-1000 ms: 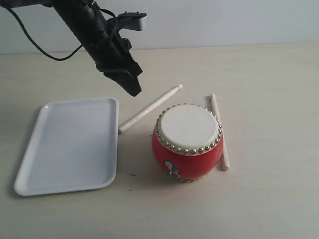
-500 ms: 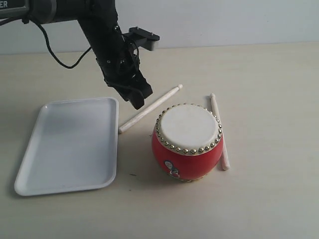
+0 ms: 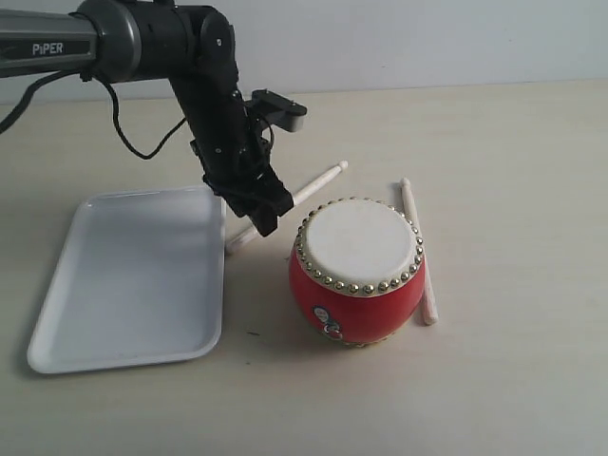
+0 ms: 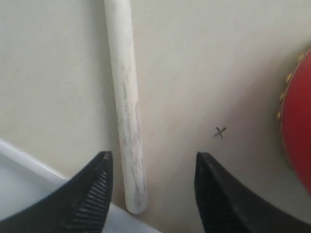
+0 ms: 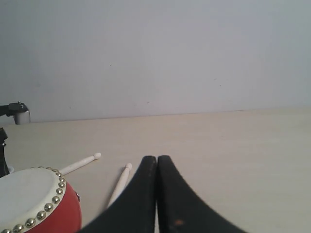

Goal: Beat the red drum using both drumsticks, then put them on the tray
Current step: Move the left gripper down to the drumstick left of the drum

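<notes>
The red drum (image 3: 358, 275) with its cream skin stands mid-table; its red side shows in the left wrist view (image 4: 297, 126) and it appears in the right wrist view (image 5: 34, 201). One drumstick (image 3: 304, 196) lies slanted between drum and tray (image 3: 133, 275). My left gripper (image 3: 264, 217) hangs open just above that stick's butt end (image 4: 127, 121), one finger on each side, not touching. The other drumstick (image 3: 418, 252) lies along the drum's right side, seen also past my shut right gripper (image 5: 156, 159) as a pale stick (image 5: 120, 183). The right arm is out of the exterior view.
The tray's rim (image 4: 29, 162) runs close under the left gripper's fingers. A small black x mark (image 4: 220, 132) is on the table between stick and drum. A pale wall (image 5: 155, 53) bounds the table's far edge.
The left arm has come down and toward the drum, from above the tray's far corner to just over the slanted drumstick's butt end. Drum, sticks and tray have not moved.
</notes>
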